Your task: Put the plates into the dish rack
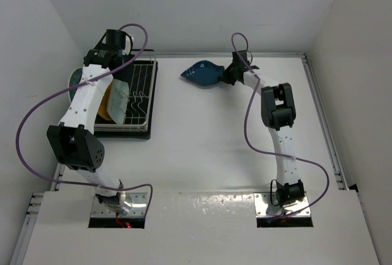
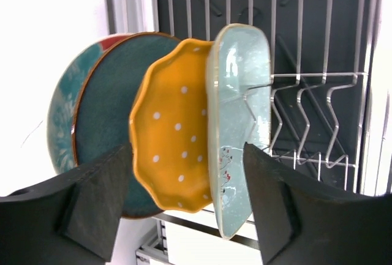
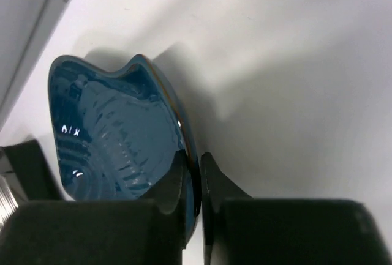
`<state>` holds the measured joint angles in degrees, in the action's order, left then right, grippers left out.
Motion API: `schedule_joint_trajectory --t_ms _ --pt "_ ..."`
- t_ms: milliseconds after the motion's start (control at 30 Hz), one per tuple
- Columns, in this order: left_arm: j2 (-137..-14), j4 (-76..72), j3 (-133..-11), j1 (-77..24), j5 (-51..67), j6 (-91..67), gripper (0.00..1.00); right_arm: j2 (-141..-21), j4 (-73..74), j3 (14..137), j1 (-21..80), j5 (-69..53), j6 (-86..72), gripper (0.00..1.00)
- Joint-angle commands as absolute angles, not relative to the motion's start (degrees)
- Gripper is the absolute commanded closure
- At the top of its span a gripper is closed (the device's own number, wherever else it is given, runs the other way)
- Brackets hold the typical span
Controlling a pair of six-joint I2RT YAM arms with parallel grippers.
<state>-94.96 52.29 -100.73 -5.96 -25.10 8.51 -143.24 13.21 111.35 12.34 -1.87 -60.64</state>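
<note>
Currently, above the white wire dish rack [image 1: 142, 93], the left gripper [image 2: 184, 155] is being held wide and empty. Farther off, right of the rack, the dark blue leaf-shaped ceramic plate [image 3: 110, 136] is being pinched by its rim in the right gripper [image 3: 195, 179]. A slow, level lift is being called for, with the plate turned upright before the free prongs [image 2: 300, 106] beside the pale mint oblong plate [image 2: 242, 93].
</note>
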Motion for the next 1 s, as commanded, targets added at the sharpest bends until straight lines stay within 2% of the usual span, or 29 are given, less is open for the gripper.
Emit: schedule_joint_trajectory --t_ms 0,100,167,200,267,300,333,400,467,667,900,967 --pt "-93.08 52.12 -102.22 -5.71 -19.79 10.28 0.22 -145.82 12.42 110.85 13.01 -3.5 -60.75 1.0" --pt "-92.37 53.26 -102.83 -5.71 -9.99 11.51 0.18 -140.23 4.42 104.08 12.48 -9.13 -56.01 1.0" --pt "-91.67 53.96 -102.83 -5.71 -3.81 13.17 0.17 -136.95 -3.73 94.77 12.39 -14.23 -51.78 1.0" --pt "-91.67 54.49 -102.83 -5.71 2.75 13.71 0.15 -133.02 -5.35 92.4 12.22 -15.46 -49.33 1.0" --pt "-91.67 55.28 -102.83 -5.71 8.24 14.32 0.14 -124.67 -12.88 82.56 12.13 -21.34 -46.5 1.0" --pt "-92.28 55.89 -102.83 -5.71 13.57 14.33 0.13 -122.45 -18.49 79.92 11.87 -25.19 -46.49 1.0" --pt "-93.33 55.9 -102.83 -5.71 16.15 14.33 0.13 -116.52 -21.07 71.28 11.95 -29.14 -47.71 1.0" --pt "-94.83 57.12 -103.44 -7.11 22.37 14.33 0.12 -111.48 -31.94 64.29 11.08 -33.72 -49.65 1.0" --pt "-97.37 57.13 -103.97 -8.34 25.04 14.33 0.12 -107.68 -35.66 58.47 10.9 -37.16 -52.99 1.0" --pt "-103.79 57.66 -108.45 -14.41 31.28 13.01 0.08 -100.29 -38.75 52.48 14.67 -40.43 -55.55 1.0" --pt "-107.14 58.18 -111.27 -18.81 27.26 11.7 0.08 -97.38 -39.73 54.13 20.12 -39.55 -56.07 1.0" --pt "-107.14 57.57 -111.27 -18.81 24.27 11.07 0.2 -97.12 -39.99 55.45 20.83 -40.16 -55.81 1.0"
